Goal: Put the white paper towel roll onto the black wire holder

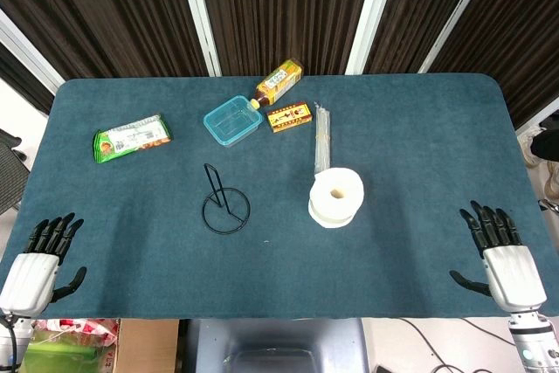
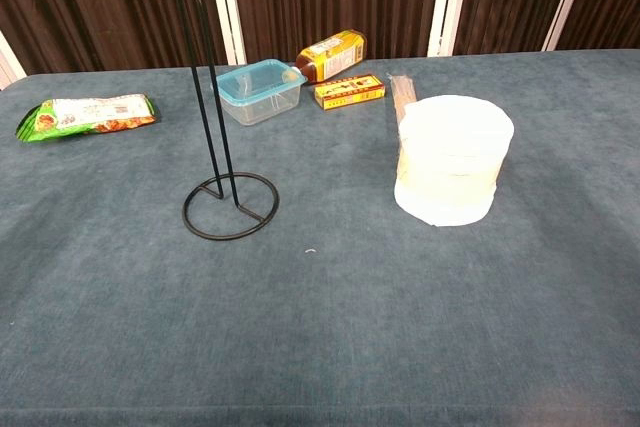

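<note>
Setting: dark wood-panelled wall with white strips stood behind your table [image 1: 419,128], which was covered in blue-green cloth.
Left hand [image 1: 39,259]: you had it at the near left corner of the table, fingers spread apart and holding nothing (only the head view showed it).
Right hand [image 1: 500,251]: you kept it at the near right corner, fingers likewise fanned out and empty, well apart from everything on the cloth.
Paper towel roll [image 1: 336,196]: it stood upright on its end, right of centre, its hollow core facing up; neither of your hands touched it. In the chest view the roll [image 2: 452,159] sat to the right of the holder, apart from it.
Wire holder [image 1: 225,207]: black, with a ring base flat on the cloth and a tall upright loop; it stood left of the roll with nothing on it. The chest view showed the holder [image 2: 225,187] upright.
Chopsticks [image 1: 322,139]: a thin pale bundle (wrapped, as far as you could tell) lay just behind the roll.
Small box [image 1: 290,116]: yellow and red, lying flat near the far edge.
Bottle [image 1: 278,81]: amber tea bottle lying on its side, just behind the box.
Container [image 1: 232,120]: clear tub with a teal rim, beside the bottle's cap.
Snack packet [image 1: 131,137]: green, flat, on the far left.
</note>
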Robot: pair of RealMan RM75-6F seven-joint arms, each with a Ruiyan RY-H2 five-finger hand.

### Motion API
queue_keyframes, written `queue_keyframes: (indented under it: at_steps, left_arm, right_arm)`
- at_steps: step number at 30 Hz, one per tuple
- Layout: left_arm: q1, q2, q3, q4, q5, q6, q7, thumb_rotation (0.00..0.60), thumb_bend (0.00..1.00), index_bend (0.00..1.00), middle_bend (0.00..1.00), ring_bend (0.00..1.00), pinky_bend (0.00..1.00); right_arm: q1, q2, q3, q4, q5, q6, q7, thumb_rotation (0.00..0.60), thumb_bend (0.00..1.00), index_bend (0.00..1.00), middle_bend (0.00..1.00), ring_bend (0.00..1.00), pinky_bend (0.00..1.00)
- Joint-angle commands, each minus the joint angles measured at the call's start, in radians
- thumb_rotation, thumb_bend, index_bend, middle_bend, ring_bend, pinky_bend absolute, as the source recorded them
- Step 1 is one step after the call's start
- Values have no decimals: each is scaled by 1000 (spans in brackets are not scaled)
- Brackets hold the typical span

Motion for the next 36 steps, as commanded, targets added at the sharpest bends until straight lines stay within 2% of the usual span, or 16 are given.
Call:
queue_keyframes:
  at_steps: [1, 6, 9, 13, 17, 21, 26, 31, 36]
  left_arm:
    - [-2, -2, 13, -10, 28, -19, 6, 600, 367, 0, 0, 0, 34]
    - [-25, -28, 21, 3, 40, -60, 28, 600, 353, 0, 0, 0, 34]
    - [-34, -31, 22, 2, 40, -74, 22, 600, 352, 0, 0, 0, 34]
    - [-45, -35, 15, 6, 27, -89, -16, 600, 353, 0, 0, 0, 45]
    - [-67, -46, 5, 22, 8, -122, -41, 600, 358, 0, 0, 0, 58]
    - [-77, -55, 3, 25, 6, -133, -38, 600, 358, 0, 0, 0, 59]
    - [-79, -57, 2, 24, -5, -135, -21, 600, 363, 0, 0, 0, 60]
    - [-83, -63, -9, 34, -37, -150, -7, 600, 363, 0, 0, 0, 59]
    - [-82, -56, -13, 27, -64, -157, 4, 600, 365, 0, 0, 0, 59]
  right_arm:
    - [1, 8, -5, 5, -8, 0, 16, 600, 151, 0, 0, 0, 0]
    - [0, 8, 3, 13, -5, 9, 31, 600, 151, 0, 0, 0, 0]
    - [18, 3, 9, 1, 5, -22, 20, 600, 151, 0, 0, 0, 0]
    - [88, 25, 18, -52, -10, -123, -10, 600, 151, 0, 0, 0, 0]
    - [193, 30, 56, -106, -3, -255, -60, 600, 149, 0, 0, 0, 0]
    - [312, 21, 118, -160, 99, -430, -79, 600, 127, 0, 0, 0, 0]
    - [433, -10, 186, -176, 238, -575, -143, 600, 116, 0, 0, 0, 0]
    - [517, -58, 217, -165, 381, -649, -242, 600, 117, 0, 0, 0, 0]
    - [588, -101, 214, -142, 501, -691, -343, 600, 116, 0, 0, 0, 0]
